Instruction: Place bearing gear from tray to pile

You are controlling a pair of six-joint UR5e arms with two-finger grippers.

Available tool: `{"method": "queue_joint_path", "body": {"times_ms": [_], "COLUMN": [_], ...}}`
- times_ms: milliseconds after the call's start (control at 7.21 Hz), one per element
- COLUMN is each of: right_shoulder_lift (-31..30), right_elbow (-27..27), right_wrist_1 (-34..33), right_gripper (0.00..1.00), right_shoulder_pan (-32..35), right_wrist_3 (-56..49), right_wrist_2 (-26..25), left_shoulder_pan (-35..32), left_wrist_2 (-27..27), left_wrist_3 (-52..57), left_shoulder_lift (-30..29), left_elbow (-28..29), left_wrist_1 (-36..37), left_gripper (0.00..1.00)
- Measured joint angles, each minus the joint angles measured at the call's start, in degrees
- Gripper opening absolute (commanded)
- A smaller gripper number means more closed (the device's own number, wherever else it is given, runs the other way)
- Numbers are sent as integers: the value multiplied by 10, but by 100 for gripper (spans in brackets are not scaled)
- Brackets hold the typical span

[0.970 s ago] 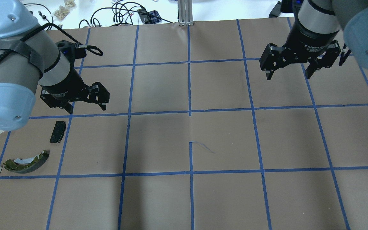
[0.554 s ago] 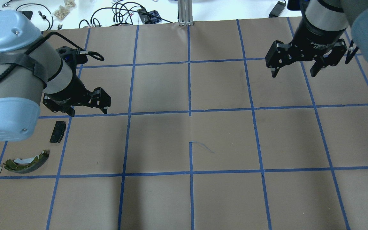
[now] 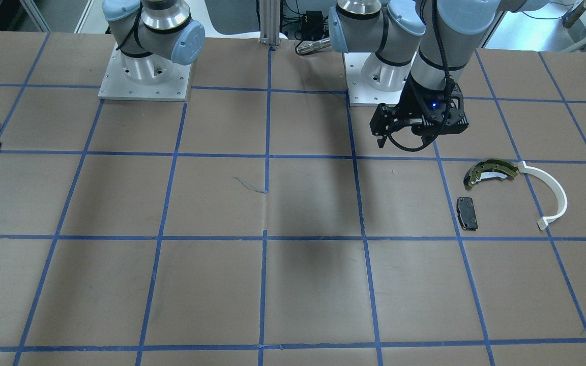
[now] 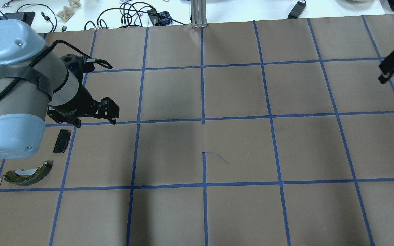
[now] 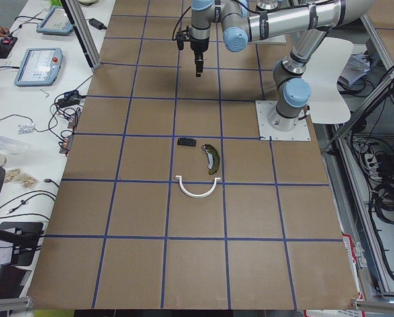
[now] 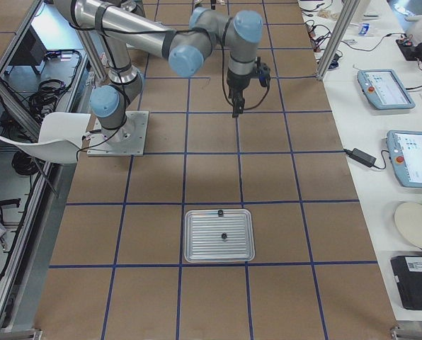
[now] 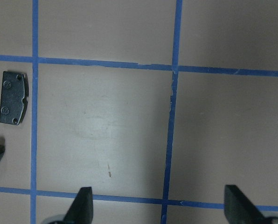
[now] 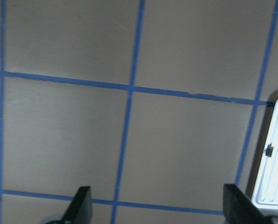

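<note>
Bearing gear (image 6: 224, 236) is sitting toward robot's right end of table (image 6: 303, 234), in middle of tray (image 6: 197, 249); pile (image 4: 29, 175) is lying far left, well apart. Right tool (image 8: 156, 191) is hovering nearer tray, fingers spread, empty, so prob. the one to reach; left tool (image 4: 95, 121), likewise spread & empty, is hanging by pile.

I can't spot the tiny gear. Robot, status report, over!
Left gripper, right gripper: jaws open, empty. Bearing gear on tray. Nothing blocking the pile.

The pad (image 3: 467, 212), shoe (image 3: 494, 165) and arc strip (image 3: 559, 193) lie grouped at the desk's (image 3: 293, 284) left end. The tray (image 6: 197, 248), with the bearing gear (image 6: 224, 236) inside, sits at its right end.
</note>
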Motion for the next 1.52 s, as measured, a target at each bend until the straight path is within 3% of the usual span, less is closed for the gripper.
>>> {"method": "queue_joint_path", "body": {"times_ms": [277,416,554,970,1525], "right_shoulder_lift": [93,138,176,263,295], "right_elbow": [-28,-48,-62,-66,-39], "right_wrist_1": [-87,-110,-139,-208,-254], "right_gripper": [100,92,92,91,87], "right_shoulder_pan": [-109,-152,-190,-242,-245], "right_wrist_3": [-180,-252,-294,-338,-327], "right_wrist_2": [1,2,4,5,4], "left_shoulder_pan": [1,2,2,2,2], "left_wrist_2": [0,0,1,1,1], "left_wrist_3": [0,0,0,-1,0], "left_shoulder_lift": [0,0,1,1,0], "left_elbow": [-4,-6,-8,-9,-9], "left_wrist_1": [8,12,16,23,29], "left_gripper": [100,100,100,100,100]}}
